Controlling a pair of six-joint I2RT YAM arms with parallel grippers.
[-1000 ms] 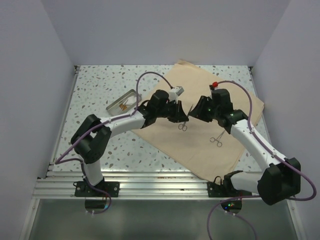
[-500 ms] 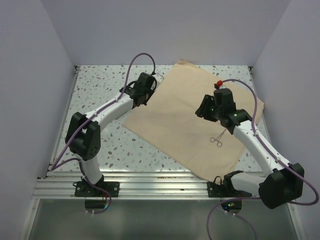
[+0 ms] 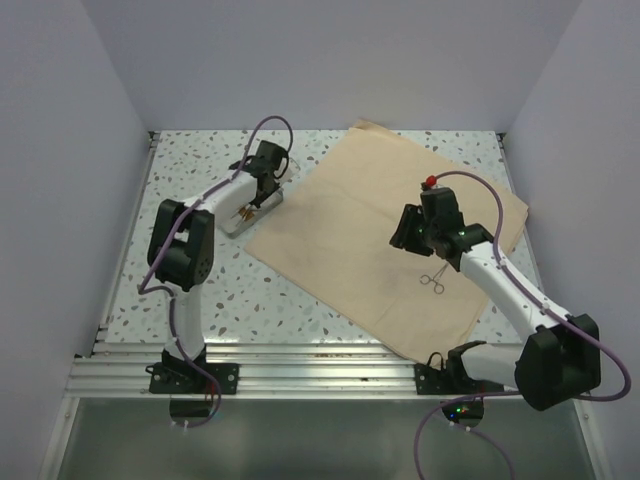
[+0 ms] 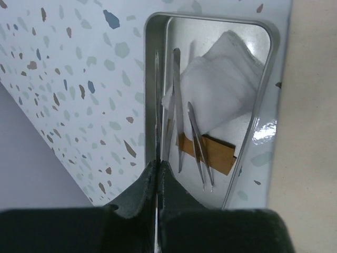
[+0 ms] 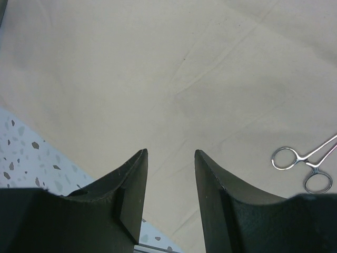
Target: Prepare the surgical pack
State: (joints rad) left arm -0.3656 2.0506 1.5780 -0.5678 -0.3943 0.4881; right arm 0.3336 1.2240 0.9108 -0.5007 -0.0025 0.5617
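The tan cloth sheet [image 3: 380,225] lies flat and open on the table, with nothing wrapped in it. The steel tray [image 3: 233,221] sits off its left edge. In the left wrist view the tray [image 4: 210,18] holds white gauze [image 4: 221,87], tweezers [image 4: 199,142] and a brown card [image 4: 218,154]. My left gripper [image 3: 256,198] [image 4: 158,162] is shut on a thin silver instrument [image 4: 157,105], held over the tray's left side. My right gripper [image 3: 402,232] [image 5: 170,153] is open and empty above the cloth. Ring-handled forceps [image 3: 432,282] [image 5: 305,164] lie on the cloth beside it.
Speckled tabletop [image 3: 190,290] surrounds the cloth. White walls close in the left, back and right sides. An aluminium rail [image 3: 300,372] runs along the near edge by the arm bases.
My left arm has swung from the middle of the cloth over to the tray, carrying the silver instrument off the cloth. My right gripper has drawn back a little.
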